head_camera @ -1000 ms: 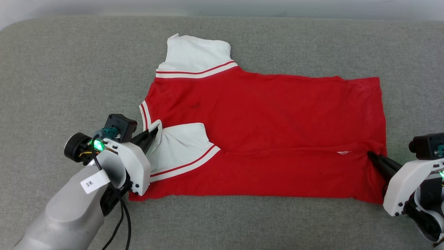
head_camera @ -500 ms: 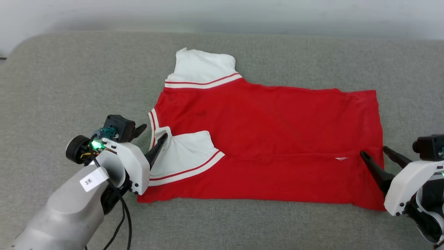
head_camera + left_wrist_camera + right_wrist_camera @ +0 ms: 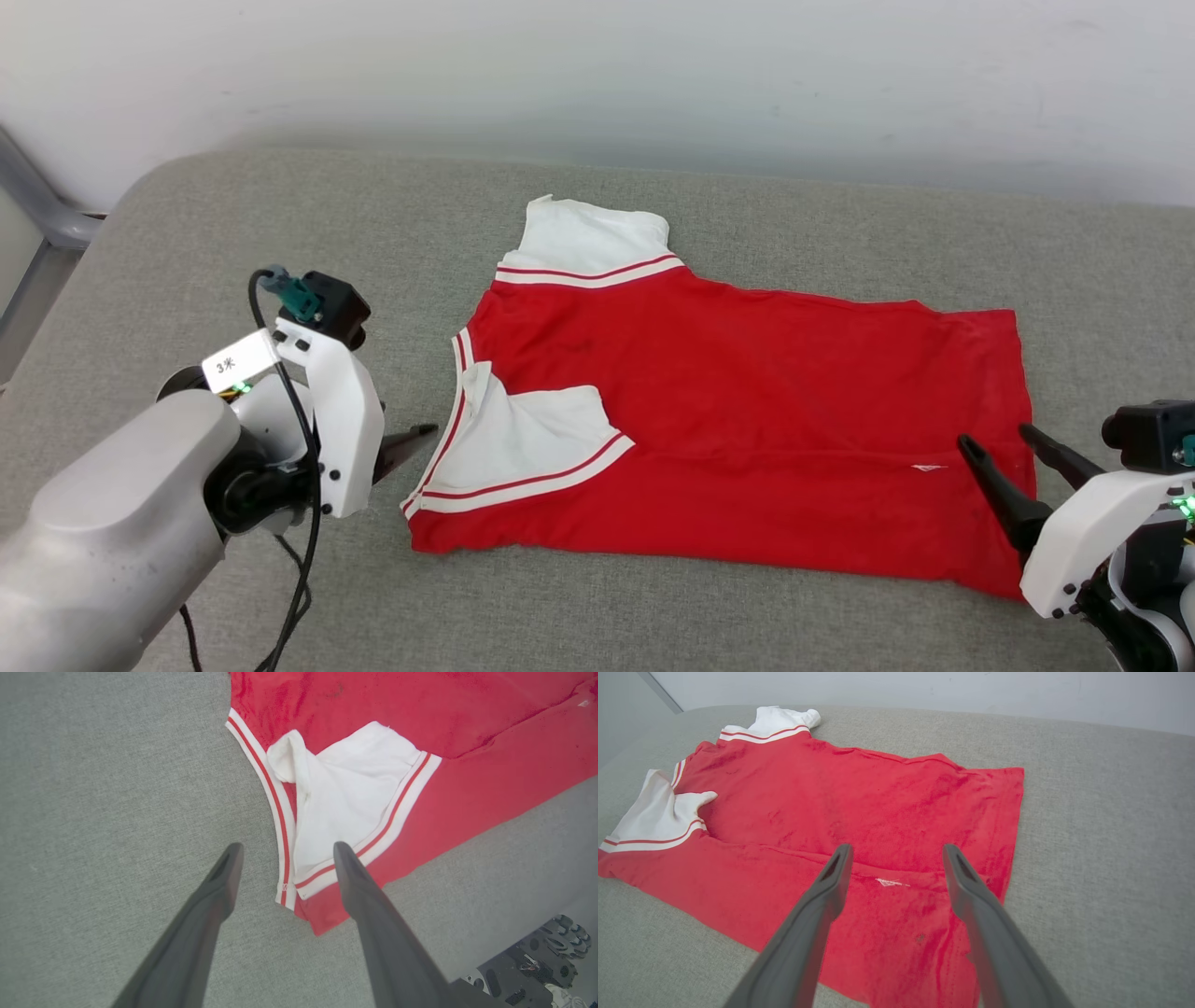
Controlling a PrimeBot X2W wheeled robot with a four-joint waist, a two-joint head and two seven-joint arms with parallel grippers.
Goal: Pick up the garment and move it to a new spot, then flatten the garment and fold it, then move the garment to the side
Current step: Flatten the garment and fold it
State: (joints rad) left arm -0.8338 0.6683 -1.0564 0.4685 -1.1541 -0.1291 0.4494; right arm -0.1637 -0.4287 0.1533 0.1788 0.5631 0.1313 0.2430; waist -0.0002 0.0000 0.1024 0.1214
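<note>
Grey padded bench [image 3: 233, 233] in front of a plain pale wall [image 3: 653, 75]. Over on the left, the left gripper [image 3: 287, 850] is spread wide and holding nothing, sitting just off the collar end with the folded-in white sleeve [image 3: 523, 439] right ahead of its tips. The garment [image 3: 747, 401] lies flat, long axis running left to right, near edge already folded in. The right gripper [image 3: 997, 439] is spread too, empty, at the hem end. My guess is each arm takes its own end for fold 2.
</note>
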